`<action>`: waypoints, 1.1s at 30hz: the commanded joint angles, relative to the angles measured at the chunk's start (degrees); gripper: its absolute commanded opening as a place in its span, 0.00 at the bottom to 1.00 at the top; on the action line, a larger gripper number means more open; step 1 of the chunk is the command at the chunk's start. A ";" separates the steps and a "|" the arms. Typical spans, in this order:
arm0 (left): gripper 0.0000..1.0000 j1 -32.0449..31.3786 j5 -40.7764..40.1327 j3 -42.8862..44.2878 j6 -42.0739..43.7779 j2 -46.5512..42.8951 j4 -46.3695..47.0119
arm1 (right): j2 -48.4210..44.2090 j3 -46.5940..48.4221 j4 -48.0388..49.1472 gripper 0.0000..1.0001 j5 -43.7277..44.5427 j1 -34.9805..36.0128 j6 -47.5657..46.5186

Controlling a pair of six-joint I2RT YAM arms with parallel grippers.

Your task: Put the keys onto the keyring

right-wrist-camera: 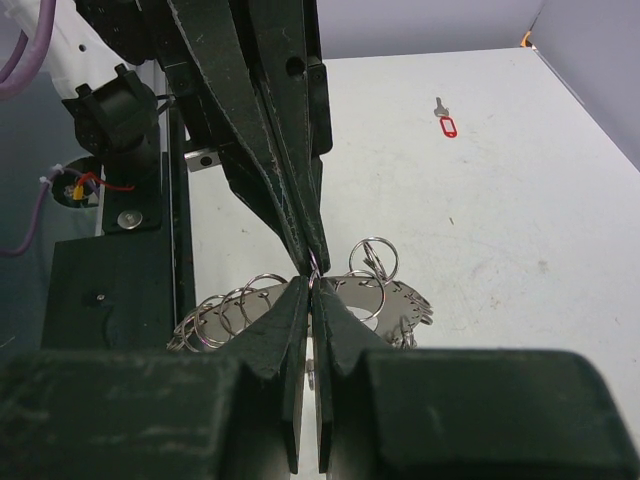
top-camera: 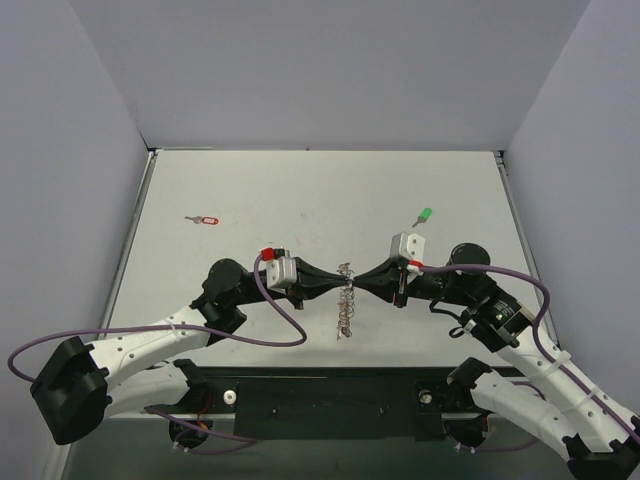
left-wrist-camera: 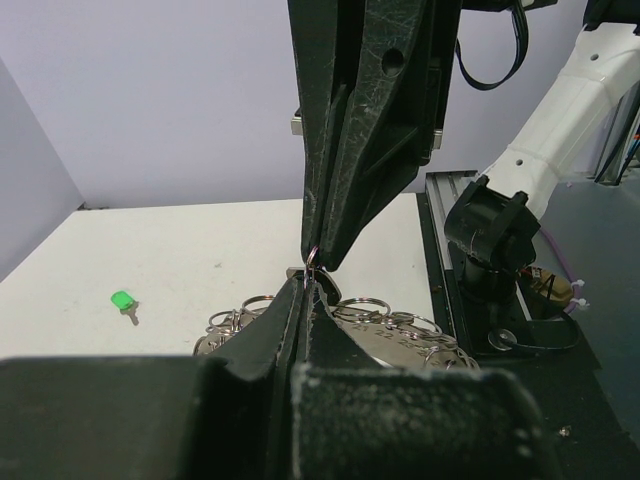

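Left hand (left-wrist-camera: 308,292): fingers pressed together with only a hairline gap, tips nipping a small wire loop at the top of the keyring; it reaches in from the left to the middle of the surface
Right hand (right-wrist-camera: 310,290): narrow too, fingers closed on the same small loop from the other side; its tips meet the left hand's tips nose to nose
Keyring (top-camera: 346,300): a silvery bunch of rings and small pieces directly under the two sets of tips, in the middle of the surface and nearer the arm bases than either loose key; from above it runs as a thin chain-like line toward the near edge; in the wrist views it fans out low beneath the fingers, and whether it rests on the surface I cannot tell
Red key (top-camera: 207,220): lies flat on the left part of the surface, well apart from the keyring
Green key (top-camera: 424,216): lies flat to the right, near the right wrist
Surface (top-camera: 300,190): white and flat
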 commanded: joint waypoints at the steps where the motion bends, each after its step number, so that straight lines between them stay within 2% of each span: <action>1: 0.00 -0.34 0.55 2.38 0.74 -0.26 1.14 | 0.19 0.30 4.66 0.00 -1.70 0.74 -0.08; 33: 0.00 -0.08 -2.52 2.38 -0.58 -0.61 0.79 | -0.25 1.18 -5.63 0.00 -1.96 1.88 -11.51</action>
